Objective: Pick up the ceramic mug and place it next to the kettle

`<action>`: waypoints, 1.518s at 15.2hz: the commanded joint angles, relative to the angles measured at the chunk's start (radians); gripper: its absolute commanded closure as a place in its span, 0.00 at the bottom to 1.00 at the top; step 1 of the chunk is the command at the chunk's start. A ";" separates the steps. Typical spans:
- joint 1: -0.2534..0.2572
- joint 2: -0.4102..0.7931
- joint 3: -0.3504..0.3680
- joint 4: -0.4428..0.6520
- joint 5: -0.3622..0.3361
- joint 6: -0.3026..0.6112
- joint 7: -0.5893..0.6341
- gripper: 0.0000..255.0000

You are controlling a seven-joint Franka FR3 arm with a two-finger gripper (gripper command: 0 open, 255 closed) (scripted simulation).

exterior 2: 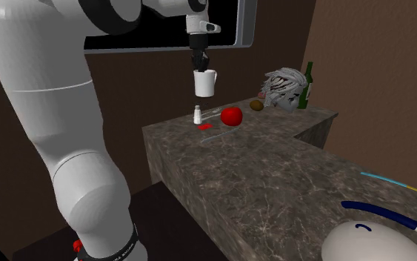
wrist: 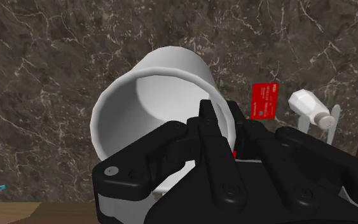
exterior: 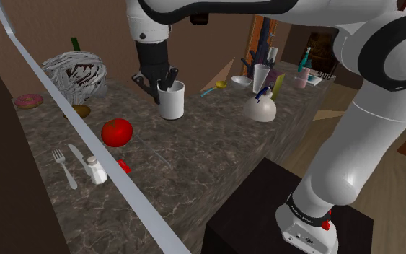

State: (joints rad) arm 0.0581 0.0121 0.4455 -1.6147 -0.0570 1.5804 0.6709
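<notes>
White mug (exterior: 171, 101): rim clasped by the closed hand (exterior: 167, 83), raised off the counter (exterior: 194, 162); placing beside the kettle (exterior: 260, 108) outstanding.

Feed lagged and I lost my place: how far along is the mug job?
Done: the pick. The jaws are shut on the rim of the white mug, which hangs clear above the counter. In hand: the carry. Left: cross the counter to the white kettle with the blue handle, which stands well away from the mug, set the mug beside it and release.
</notes>
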 commanded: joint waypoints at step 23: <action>-0.264 -0.171 -0.343 -0.202 0.005 0.071 -0.609 1.00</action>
State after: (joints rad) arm -0.1938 -0.1622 0.1194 -1.8195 -0.0484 1.6483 0.0926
